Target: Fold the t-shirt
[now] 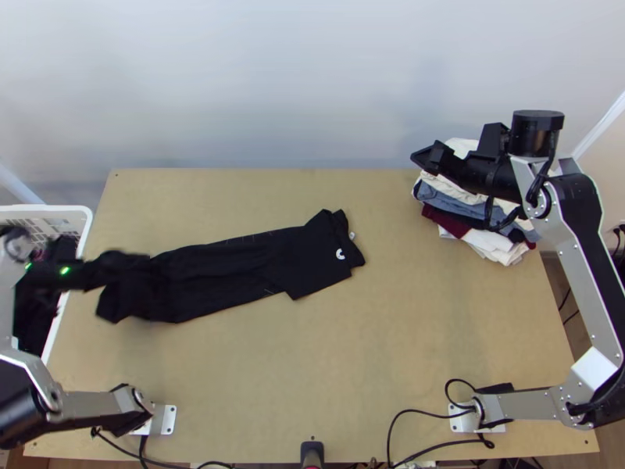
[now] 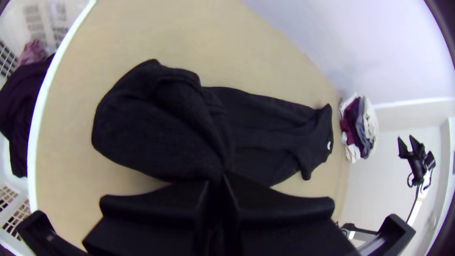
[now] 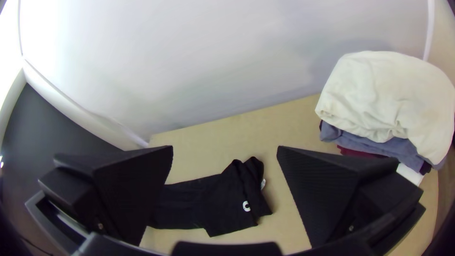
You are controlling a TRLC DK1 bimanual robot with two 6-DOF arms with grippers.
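In the top view my left gripper is at the left end of the black t-shirt, which lies as a long narrow strip with its collar end toward the table's middle. The left wrist view has my left gripper shut on that end; the black cloth there rises in a bunched fold, while the rest lies flat behind. My right gripper hangs over the back left edge of the clothes pile in the top view. Seen from its own wrist, my right gripper is open, nothing between its fingers.
A pile of folded clothes sits at the table's far right. At the left edge stands a white basket with dark clothing inside, close beside the left arm. Bare tabletop stretches in front of the shirt.
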